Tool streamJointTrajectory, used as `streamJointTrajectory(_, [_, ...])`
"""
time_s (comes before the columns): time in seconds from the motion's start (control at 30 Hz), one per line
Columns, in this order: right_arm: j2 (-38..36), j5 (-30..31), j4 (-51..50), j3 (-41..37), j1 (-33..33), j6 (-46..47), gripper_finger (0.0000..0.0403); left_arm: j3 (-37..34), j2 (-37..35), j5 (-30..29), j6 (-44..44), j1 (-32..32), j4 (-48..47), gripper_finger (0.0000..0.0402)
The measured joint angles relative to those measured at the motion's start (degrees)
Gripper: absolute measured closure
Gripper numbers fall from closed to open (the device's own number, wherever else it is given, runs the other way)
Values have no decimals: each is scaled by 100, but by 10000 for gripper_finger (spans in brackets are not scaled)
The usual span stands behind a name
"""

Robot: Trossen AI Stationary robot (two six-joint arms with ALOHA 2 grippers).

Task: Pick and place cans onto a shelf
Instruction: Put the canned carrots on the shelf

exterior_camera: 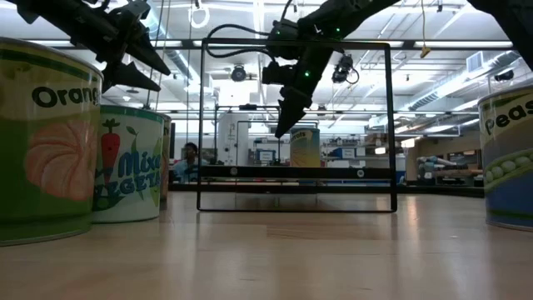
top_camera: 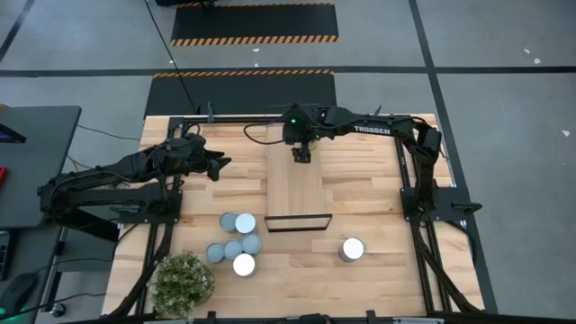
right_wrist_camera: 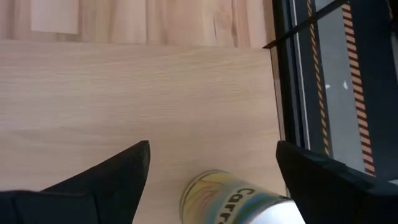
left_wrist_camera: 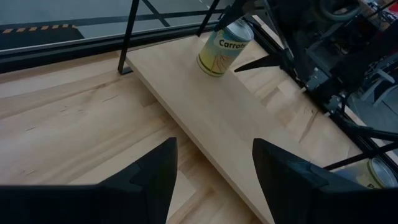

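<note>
You have one can (left_wrist_camera: 224, 48) standing on the shelf (top_camera: 295, 193) at its far end. Your right gripper (right_wrist_camera: 211, 168) hangs over it with fingers spread wide. Your left gripper (left_wrist_camera: 214, 165) is spread too, empty, beside the shelf. Seven cans (top_camera: 237, 243) wait on the table (top_camera: 378, 193).

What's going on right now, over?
Right gripper open above carrot can on shelf. Left gripper open, waiting aside. Loose cans remain. Nothing blocking.
</note>
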Motion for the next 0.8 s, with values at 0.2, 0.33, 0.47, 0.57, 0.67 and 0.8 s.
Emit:
streamJointTrajectory(0.2, [-50, 44, -345, 649, 37, -67, 47, 0, 0, -4, -2, 0, -1, 186])
streamJointTrajectory(0.33, [-66, 44, -774, 1094, -212, 239, 47, 0, 0, -2, -2, 0, -5, 186])
streamJointTrajectory(0.47, [-110, -276, -1638, 1412, -507, 289, 47, 0, 0, -3, -2, 0, -9, 186])
streamJointTrajectory(0.57, [-114, -494, -2265, 1419, -680, 261, 47, 0, 0, -2, 4, 0, -9, 186])
streamJointTrajectory(0.67, [-130, -596, -2751, 1408, -796, 191, 47, 0, 0, -2, 7, 0, -11, 186])
streamJointTrajectory(0.8, [-133, -602, -3128, 1389, -889, -12, 47, 0, 0, -2, 9, 0, -16, 186])
